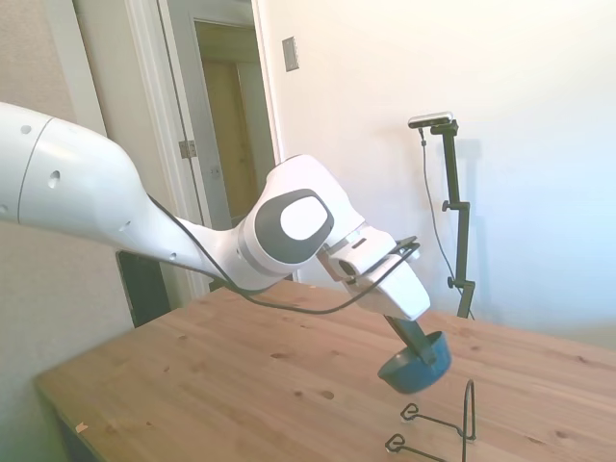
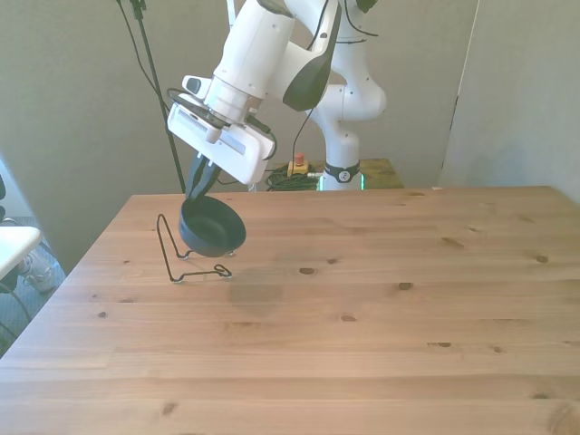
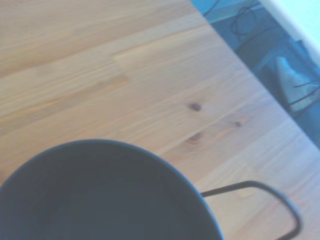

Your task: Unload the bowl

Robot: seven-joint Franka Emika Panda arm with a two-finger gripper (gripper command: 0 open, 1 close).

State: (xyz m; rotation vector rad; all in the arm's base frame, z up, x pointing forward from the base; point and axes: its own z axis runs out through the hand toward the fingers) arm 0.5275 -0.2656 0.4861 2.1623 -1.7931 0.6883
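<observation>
gripping the bowl (image 1: 416, 364) rim, hand (image 1: 416, 348) aloft beside rack (image 2: 186, 254)

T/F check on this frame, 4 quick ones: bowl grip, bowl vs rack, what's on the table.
1. The gripper holds the bowl by its rim. True.
2. The bowl rests flat on the table. False: it hangs tilted in the air.
3. The wire rack stands on the table beside the bowl. True.
4. A second bowl sits in the rack. False: the rack holds nothing.
</observation>
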